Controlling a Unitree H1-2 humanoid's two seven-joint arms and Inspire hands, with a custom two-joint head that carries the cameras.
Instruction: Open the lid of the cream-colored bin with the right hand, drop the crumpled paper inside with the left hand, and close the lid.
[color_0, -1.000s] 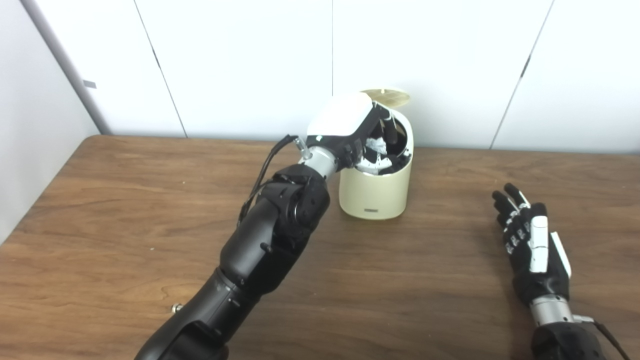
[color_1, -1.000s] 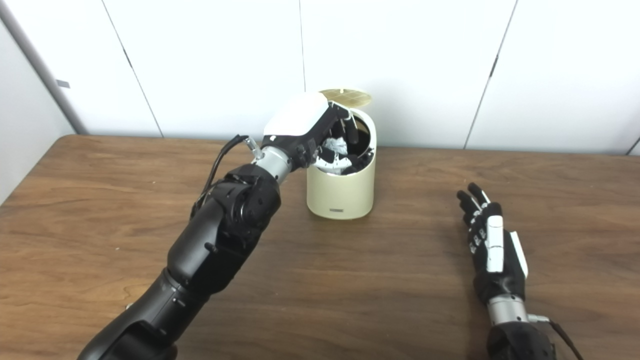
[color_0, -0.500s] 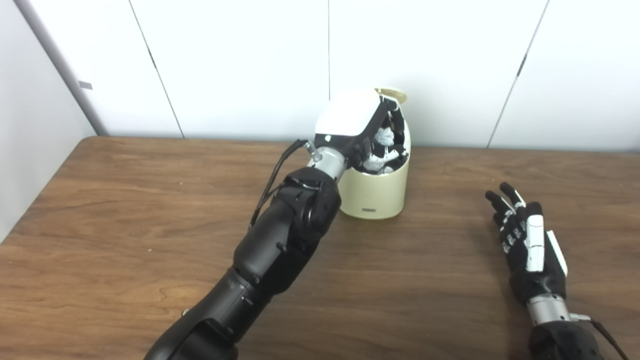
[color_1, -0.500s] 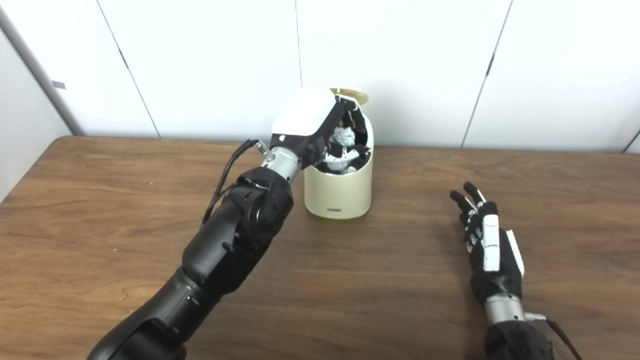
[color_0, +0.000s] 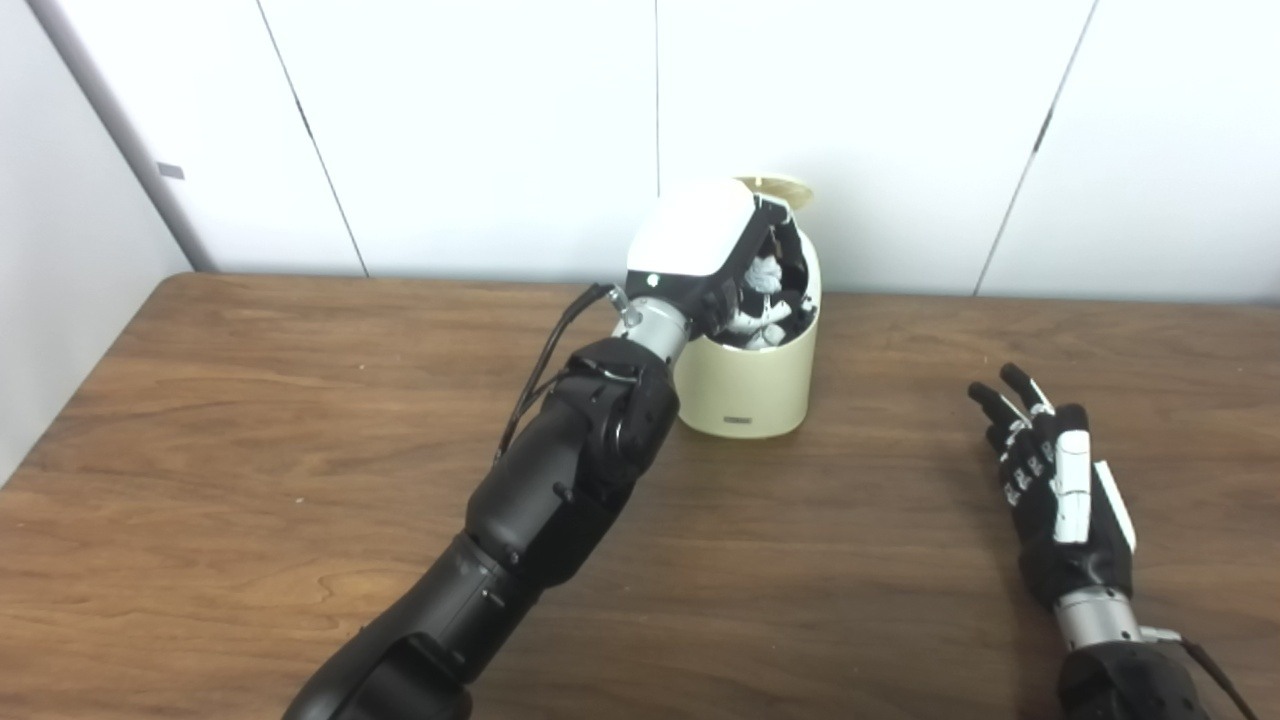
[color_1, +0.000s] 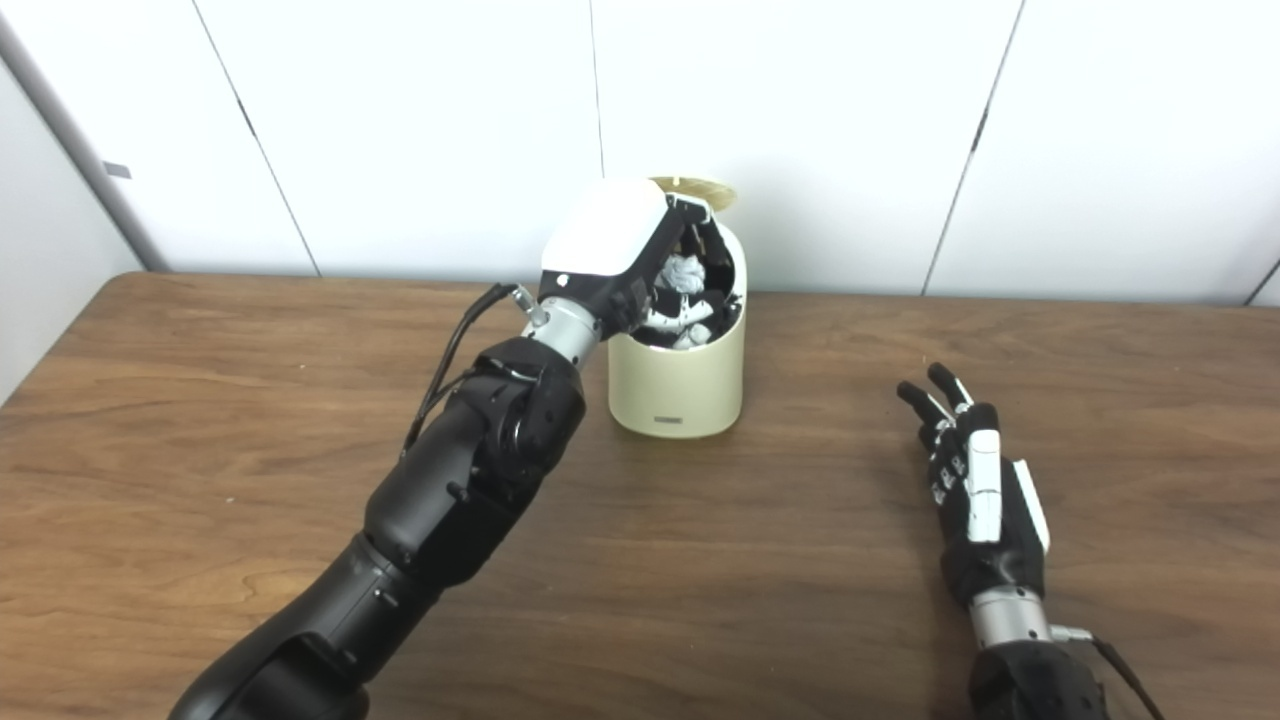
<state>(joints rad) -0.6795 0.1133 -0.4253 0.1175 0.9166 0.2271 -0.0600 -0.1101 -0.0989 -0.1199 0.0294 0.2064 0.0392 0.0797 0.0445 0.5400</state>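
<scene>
Barely shifted, left robot hand (color_0: 715, 262) seemingly holds paper (color_0: 765, 272) over bin (color_0: 745, 385).

Light was bright and even from above; my arms cast soft shadows on the table (color_0: 250, 420). Everything stayed fairly sharp, slightly grainy.

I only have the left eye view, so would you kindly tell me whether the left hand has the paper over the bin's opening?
Observer: Yes. The right eye view shows the crumpled paper more plainly, enclosed by the fingers of the left hand, just above the open cream bin.
Operator: Thank you. How much of the lid do you see there?
Observer: More of it. The lid stands tipped back behind the hand, its underside facing up.
</scene>
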